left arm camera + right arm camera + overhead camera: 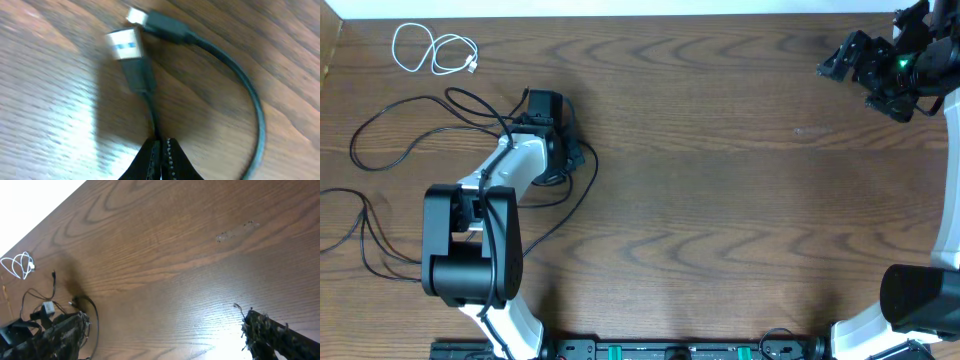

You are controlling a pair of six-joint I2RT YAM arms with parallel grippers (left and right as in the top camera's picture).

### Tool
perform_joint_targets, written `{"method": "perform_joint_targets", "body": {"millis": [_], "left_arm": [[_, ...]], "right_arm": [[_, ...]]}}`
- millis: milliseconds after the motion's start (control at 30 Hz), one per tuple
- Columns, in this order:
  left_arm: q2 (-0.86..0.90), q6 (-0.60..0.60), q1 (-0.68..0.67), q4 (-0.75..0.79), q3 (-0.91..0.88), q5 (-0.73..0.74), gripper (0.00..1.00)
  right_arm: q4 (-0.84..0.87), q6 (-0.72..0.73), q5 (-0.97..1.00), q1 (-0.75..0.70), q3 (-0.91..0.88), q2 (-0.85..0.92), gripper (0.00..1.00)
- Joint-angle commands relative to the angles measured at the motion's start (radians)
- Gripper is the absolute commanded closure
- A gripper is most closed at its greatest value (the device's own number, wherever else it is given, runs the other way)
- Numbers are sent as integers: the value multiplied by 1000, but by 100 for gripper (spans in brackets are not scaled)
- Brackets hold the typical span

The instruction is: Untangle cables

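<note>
The left hand (161, 145) grasps a black cable (150, 107) just behind its plug (125, 45), which points to 12 o'clock from the hand. The other cables (400, 130) trail toward 9 o'clock across the counter (720, 200). The right hand (840, 62), released, sits well apart at 2 o'clock.

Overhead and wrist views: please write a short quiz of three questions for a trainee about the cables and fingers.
1. True or false: the left fingers are shut on a thin black cable with a silver plug.
2. Where on the brown wooden table does the short white coiled cable lie? A: in the middle. B: near the far left corner. C: at the right edge.
3. Fill in: the right fingers stand ____, holding nothing.
Key: 1 true; 2 B; 3 open.
</note>
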Motion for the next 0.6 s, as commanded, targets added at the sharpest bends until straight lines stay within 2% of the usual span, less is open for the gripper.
{"method": "perform_joint_targets", "body": {"millis": [0, 267, 367, 433, 500, 567], "left_arm": [[-74, 18, -3, -5, -15, 98, 93], [-148, 14, -3, -8, -15, 180, 92], [-148, 14, -3, -32, -15, 160, 92], [-148, 14, -3, -55, -15, 93, 91], [-146, 16, -3, -69, -17, -5, 76], [-140, 19, -3, -85, -18, -96, 69]], "right_arm": [[-1, -12, -5, 8, 13, -13, 1], [-2, -12, -5, 8, 13, -13, 1], [-2, -12, -5, 8, 13, -13, 1], [-2, -12, -5, 8, 13, -13, 1], [-2, -12, -5, 8, 13, -13, 1], [-2, -12, -5, 8, 13, -13, 1]]}}
